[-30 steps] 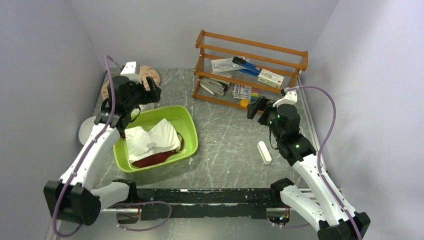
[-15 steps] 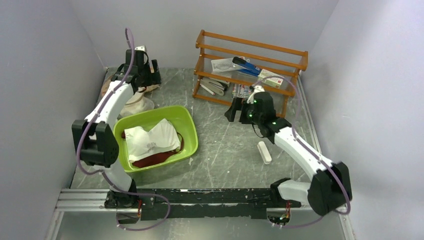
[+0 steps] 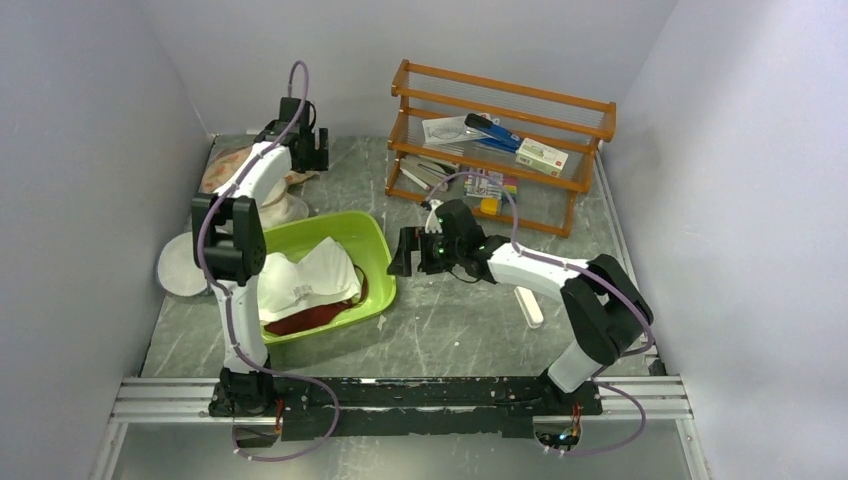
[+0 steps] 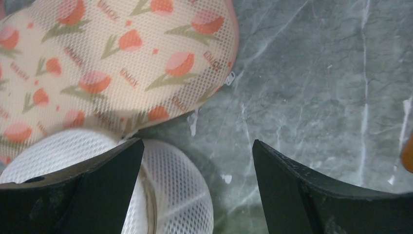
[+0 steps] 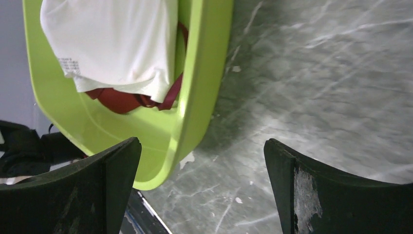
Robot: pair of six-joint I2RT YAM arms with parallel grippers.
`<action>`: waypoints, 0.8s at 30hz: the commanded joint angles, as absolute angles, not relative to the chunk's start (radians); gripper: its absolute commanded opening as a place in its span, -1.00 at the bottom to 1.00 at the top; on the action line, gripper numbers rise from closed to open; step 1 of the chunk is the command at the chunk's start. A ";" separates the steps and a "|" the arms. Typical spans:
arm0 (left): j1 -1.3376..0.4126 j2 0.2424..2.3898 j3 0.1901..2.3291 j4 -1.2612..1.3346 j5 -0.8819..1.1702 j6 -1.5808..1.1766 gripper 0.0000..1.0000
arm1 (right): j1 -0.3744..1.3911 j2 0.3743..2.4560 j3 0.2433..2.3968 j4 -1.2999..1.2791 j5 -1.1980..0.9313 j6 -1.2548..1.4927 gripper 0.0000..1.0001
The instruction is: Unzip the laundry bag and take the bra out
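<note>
The laundry bag (image 4: pixel 97 63) lies just ahead-left of the left fingers (image 4: pixel 73 195), spread empty like the far-off right fingers (image 5: pixel 73 195).

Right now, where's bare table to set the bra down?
Bare table between the basin and white stick, down to the front rail; narrower strip between laundry bag and rack. Crowded: back-left corner, laundry bag against white mesh bag.

Mesh cloth, glossy plastic, marbled tabletop (image 4: pixel 316 97).
The laundry bag (image 4: pixel 112 63) is fine matt mesh cloth, as is the white mesh bag (image 4: pixel 180 185); the green basin (image 5: pixel 204 73) is smooth glossy plastic; the rack (image 3: pixel 500 87) looks like varnished wood.
</note>
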State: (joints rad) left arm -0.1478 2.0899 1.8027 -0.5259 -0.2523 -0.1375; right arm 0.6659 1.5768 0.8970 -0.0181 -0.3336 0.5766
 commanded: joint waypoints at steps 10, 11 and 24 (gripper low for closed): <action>-0.215 2.357 1.963 -0.278 -0.370 0.174 0.99 | 0.730 1.664 0.928 0.127 -0.409 0.703 1.00; -0.221 2.378 1.961 -0.262 -0.388 0.202 0.99 | 0.733 1.667 0.933 0.118 -0.404 0.701 1.00; -0.229 2.436 1.975 -0.219 -0.535 0.233 -0.53 | 0.748 1.666 0.920 0.138 -0.390 0.739 1.00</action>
